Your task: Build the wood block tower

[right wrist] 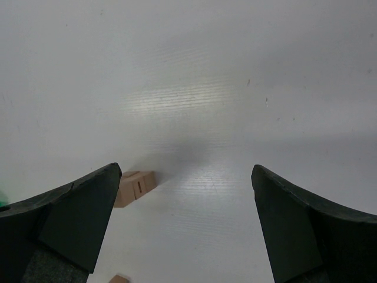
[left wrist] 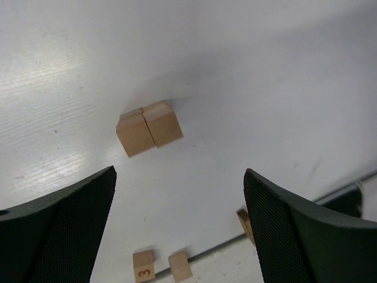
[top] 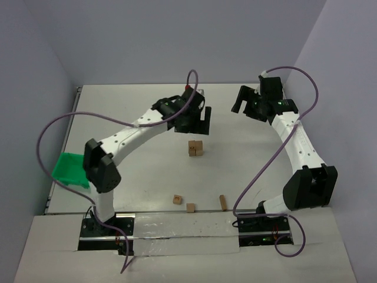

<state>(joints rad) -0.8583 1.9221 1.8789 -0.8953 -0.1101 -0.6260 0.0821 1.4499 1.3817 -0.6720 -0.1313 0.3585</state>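
Your left gripper (top: pixel 201 125) hangs just past the tower (top: pixel 195 148), at its 12 o'clock in the top view. Its fingers (left wrist: pixel 65 230) are spread wide with nothing between them. The tower stands free near the middle of the table (top: pixel 118 100): tan cubes packed two wide, tops flush in the left wrist view. How many layers it has is hard to count. By my reading, you are between placements and the next job is to fetch a block.

Three loose wood blocks (top: pixel 190 207) lie in a row at the tower's 6 o'clock, near the table's front edge and well apart from the stack. Lift straight up before you swing, so neither finger brushes the stack. Go for the block marked 3 (left wrist: pixel 143 268) or its neighbour; both have room on either side. Square the jaws to two opposite faces, come down centred and close gently. A skewed grip will likely bring back a tilted cube.

Your right gripper (top: pixel 247 101) waits at the tower's 2 o'clock, likewise wide and empty. Park it there, or send it for the block at the row's right end (top: pixel 222 202). The green tray (top: pixel 70 167) at 9 o'clock is out of the way.
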